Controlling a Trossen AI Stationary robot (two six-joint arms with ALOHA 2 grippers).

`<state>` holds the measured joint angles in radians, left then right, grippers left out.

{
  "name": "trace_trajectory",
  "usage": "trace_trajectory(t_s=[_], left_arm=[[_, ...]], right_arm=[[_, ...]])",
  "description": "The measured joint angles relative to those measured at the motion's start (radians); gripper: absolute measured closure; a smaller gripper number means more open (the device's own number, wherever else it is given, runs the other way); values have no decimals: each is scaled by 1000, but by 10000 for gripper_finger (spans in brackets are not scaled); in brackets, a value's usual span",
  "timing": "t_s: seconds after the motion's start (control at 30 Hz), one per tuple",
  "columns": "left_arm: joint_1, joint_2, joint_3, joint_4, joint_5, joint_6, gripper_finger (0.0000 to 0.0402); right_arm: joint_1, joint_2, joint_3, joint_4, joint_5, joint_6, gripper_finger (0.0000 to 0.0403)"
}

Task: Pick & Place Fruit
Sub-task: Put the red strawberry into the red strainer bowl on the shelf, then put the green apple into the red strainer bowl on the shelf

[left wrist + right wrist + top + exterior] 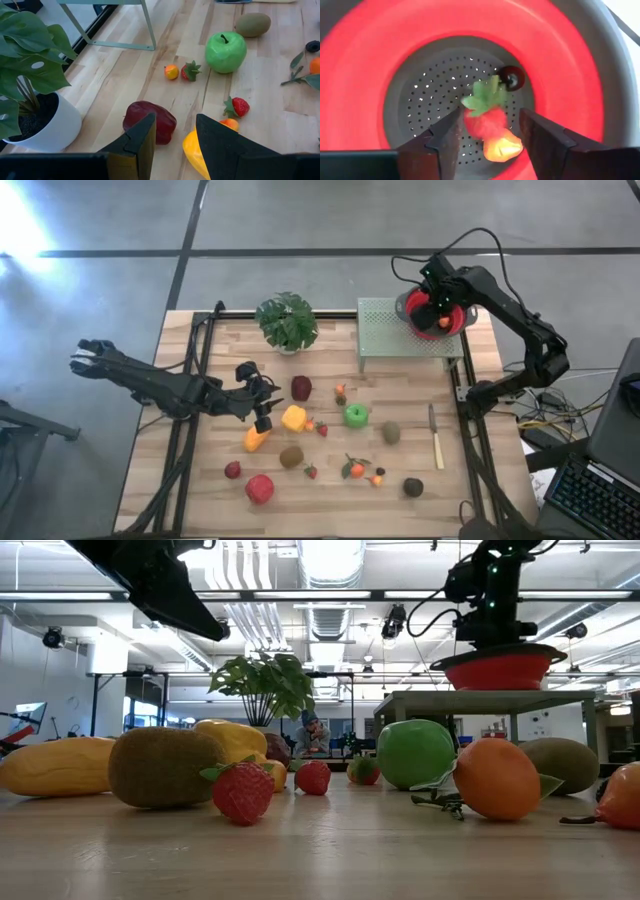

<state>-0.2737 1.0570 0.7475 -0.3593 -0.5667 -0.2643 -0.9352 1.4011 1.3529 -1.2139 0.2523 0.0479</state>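
Note:
My right gripper (437,305) (490,120) hangs open over the red colander (459,330) (395,50), pointing steeply down. In the right wrist view a blurred strawberry (487,122) shows between its fingers, a gap on one side. An orange-yellow piece (502,147) and a dark cherry (512,77) lie on the colander's floor. My left gripper (262,412) (175,125) stands open above the table, over a maroon fruit (150,120) and a yellow one (195,150). The green apple (355,416), a kiwi (391,433), a red apple (259,488) and other small fruit lie scattered.
The colander sits on a green perforated stand (390,330) at the far right. A potted plant (287,322) stands at the far middle. A knife (435,438) lies at the right. A person (310,732) sits far off in the room.

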Motion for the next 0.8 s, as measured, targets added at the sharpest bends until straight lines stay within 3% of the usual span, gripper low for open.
trace_trajectory(t_s=[0.4,0.53,0.8], left_arm=[[0,0,0,0,0,0,255],[0,0,0,-1,7,-1,255],[0,0,0,-1,8,-5,255]], right_arm=[[1,-72,36,-2,1,-23,143],[12,-126,66,-1,-12,-23,150],[85,-243,77,12,-162,-24,182]])
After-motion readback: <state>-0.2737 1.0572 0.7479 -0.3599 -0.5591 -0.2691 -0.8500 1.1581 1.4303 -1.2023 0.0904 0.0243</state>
